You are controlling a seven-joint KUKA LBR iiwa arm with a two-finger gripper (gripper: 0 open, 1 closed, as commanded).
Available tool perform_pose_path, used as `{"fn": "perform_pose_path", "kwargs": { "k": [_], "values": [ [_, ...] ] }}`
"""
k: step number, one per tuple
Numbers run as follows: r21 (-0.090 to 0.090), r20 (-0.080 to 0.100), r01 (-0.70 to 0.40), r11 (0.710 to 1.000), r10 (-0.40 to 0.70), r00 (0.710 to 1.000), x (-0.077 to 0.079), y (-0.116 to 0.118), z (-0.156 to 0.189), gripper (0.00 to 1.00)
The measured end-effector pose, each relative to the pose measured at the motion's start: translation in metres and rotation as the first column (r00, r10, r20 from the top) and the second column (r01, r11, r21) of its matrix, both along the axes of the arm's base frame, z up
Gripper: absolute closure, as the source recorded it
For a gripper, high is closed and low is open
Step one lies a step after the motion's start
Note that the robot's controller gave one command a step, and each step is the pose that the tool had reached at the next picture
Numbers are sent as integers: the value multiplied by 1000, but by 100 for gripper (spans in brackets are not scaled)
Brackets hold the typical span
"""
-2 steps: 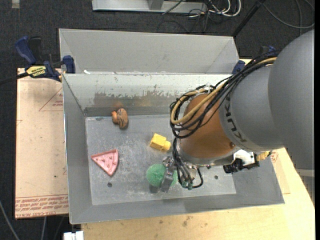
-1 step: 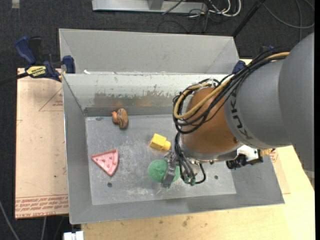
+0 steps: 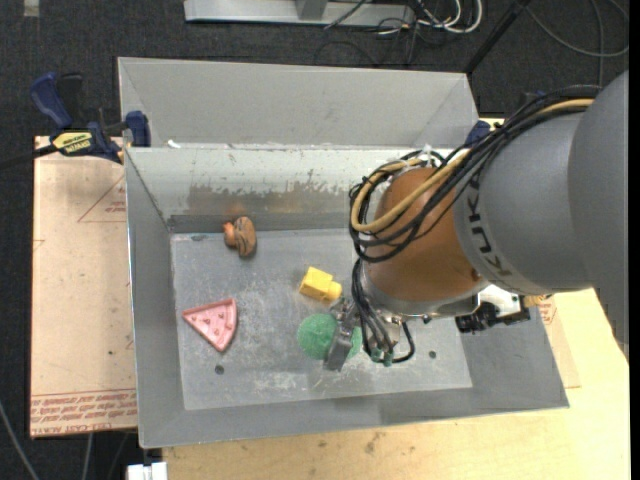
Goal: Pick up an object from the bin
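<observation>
Arm: the big grey arm [image 3: 545,203] is reaching into the bin from the right. It is bending down over the right half of the floor.

Orange cover: a round orange cover [image 3: 420,243] is sitting on the wrist, just above the gripper. It is hiding part of the bin floor under it.

Cables: yellow and black cables [image 3: 372,196] are looping around the top of the orange cover.

Gripper: the gripper [image 3: 342,346] is hanging low near the front of the bin, a bit right of the middle. It is sitting right against the right side of the green ball.

Gripper state: I cannot tell if it is wide or narrow, because the wrist is covering most of it. I cannot tell if it is holding anything.

Green ball: a fuzzy green ball [image 3: 314,334] is lying on the floor near the front, close to the middle.

Yellow block: a small yellow block [image 3: 320,285] is lying just behind the green ball, apart from it.

Pink triangle: a flat pink triangle with little dots [image 3: 212,324] is lying on the left side, well apart from the gripper.

Brown lump: a small brown lump [image 3: 240,235] is lying near the back wall, on the left.

Bin: the grey metal bin [image 3: 150,298] is holding all four things, each one lying alone.
</observation>
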State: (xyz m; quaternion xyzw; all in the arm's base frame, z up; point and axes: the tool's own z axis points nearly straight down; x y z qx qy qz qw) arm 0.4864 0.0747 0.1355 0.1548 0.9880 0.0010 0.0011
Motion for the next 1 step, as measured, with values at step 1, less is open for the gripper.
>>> {"fn": "perform_pose_path", "kwargs": {
  "k": [1],
  "values": [
    [0,-1,0,1000,0,1000,0,0,7,100]
  ]
}}
